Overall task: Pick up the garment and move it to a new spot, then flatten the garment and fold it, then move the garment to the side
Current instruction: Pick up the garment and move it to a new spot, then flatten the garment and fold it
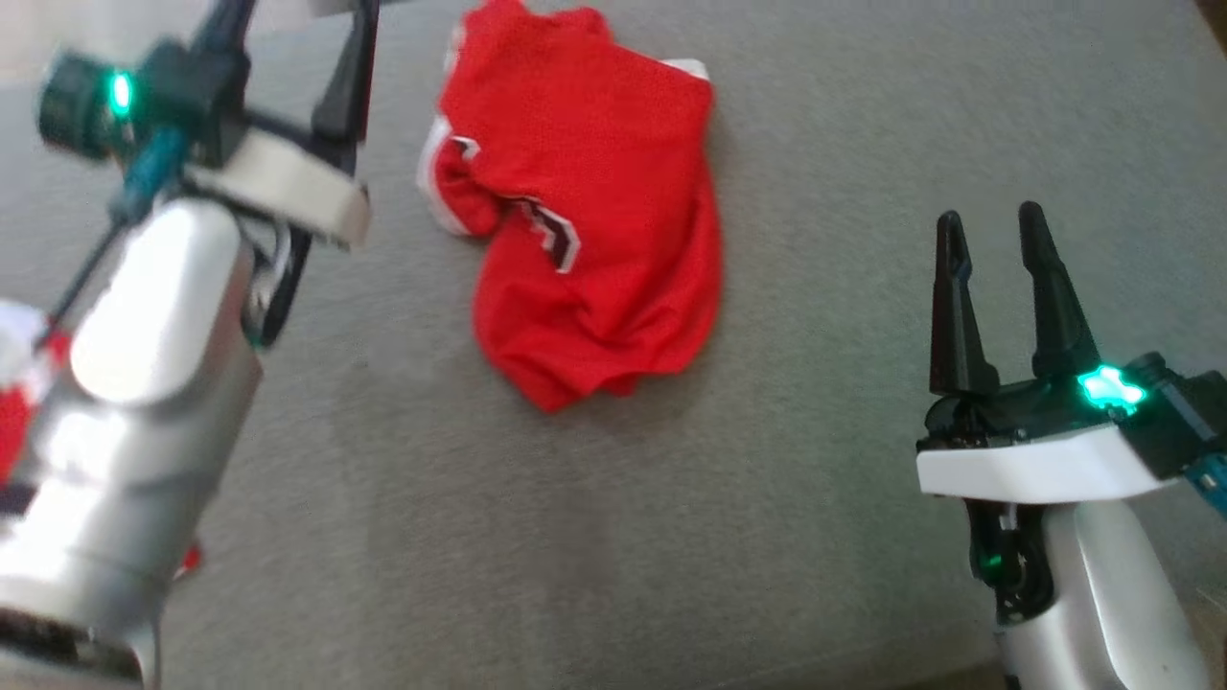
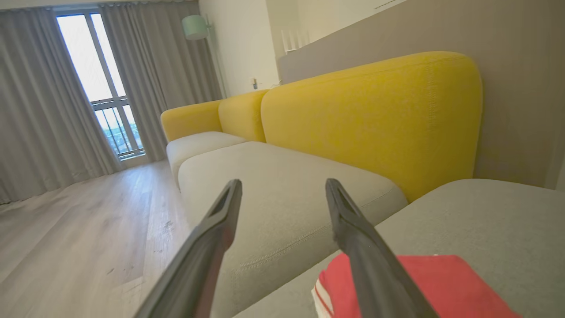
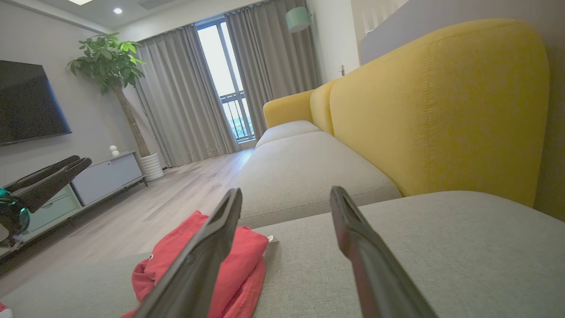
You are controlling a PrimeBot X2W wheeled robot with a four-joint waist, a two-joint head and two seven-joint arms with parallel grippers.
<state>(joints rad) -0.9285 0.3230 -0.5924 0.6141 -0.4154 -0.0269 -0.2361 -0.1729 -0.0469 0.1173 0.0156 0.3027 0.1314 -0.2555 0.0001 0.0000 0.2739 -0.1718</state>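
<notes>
i see my right gripper [image 1: 990,228] at lower right and left gripper [image 2: 282,187] both spread wide, empty; the red jersey [image 1: 594,240] lies crumpled, white-trimmed, upper centre on the grey cushion [image 1: 863,144]; wrist views add a yellow backrest [image 3: 441,110] beyond

The left forearm [image 1: 144,364] occupies the left edge of the head view, pale and angled up-frame to a wrist at upper left, where a green indicator [image 1: 120,93] is lit. In the left wrist view the left gripper [image 2: 282,190] has its two dark fingers spread wide. The right gripper [image 1: 989,230] stands at lower right of the head view, fingers pointing up-frame and parted, above a white wrist housing [image 1: 1035,470].
</notes>
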